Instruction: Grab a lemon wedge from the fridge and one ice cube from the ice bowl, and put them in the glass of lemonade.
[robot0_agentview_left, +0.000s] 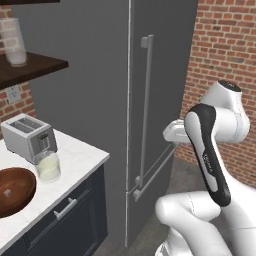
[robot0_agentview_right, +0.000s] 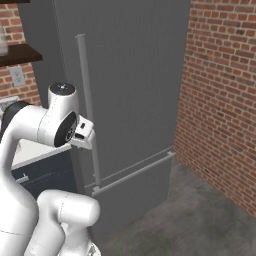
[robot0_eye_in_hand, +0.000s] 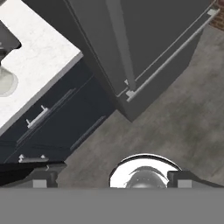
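The fridge (robot0_agentview_left: 95, 100) stands shut, its long vertical bar handle (robot0_agentview_left: 146, 110) facing me; the lemon wedge is hidden behind its door. On the white counter (robot0_agentview_left: 80, 160) the glass of lemonade (robot0_agentview_left: 47, 166) stands in front of a toaster. The dark wooden ice bowl (robot0_agentview_left: 12, 192) lies at the counter's near left, with a tiny pale ice cube (robot0_agentview_left: 7, 192) inside. My gripper (robot0_eye_in_hand: 116, 177) is open and empty, held in the air in front of the fridge and pointing down at the floor. The fridge handle (robot0_agentview_right: 87, 110) is just behind my hand (robot0_agentview_right: 82, 132).
A silver toaster (robot0_agentview_left: 27, 136) sits at the back of the counter. A dark shelf (robot0_agentview_left: 30, 67) above it carries frosted glasses (robot0_agentview_left: 12, 42). A brick wall (robot0_agentview_right: 220, 100) closes the right side. Dark cabinet drawers (robot0_eye_in_hand: 52, 118) sit under the counter, and grey floor (robot0_eye_in_hand: 175, 127) lies before the fridge.
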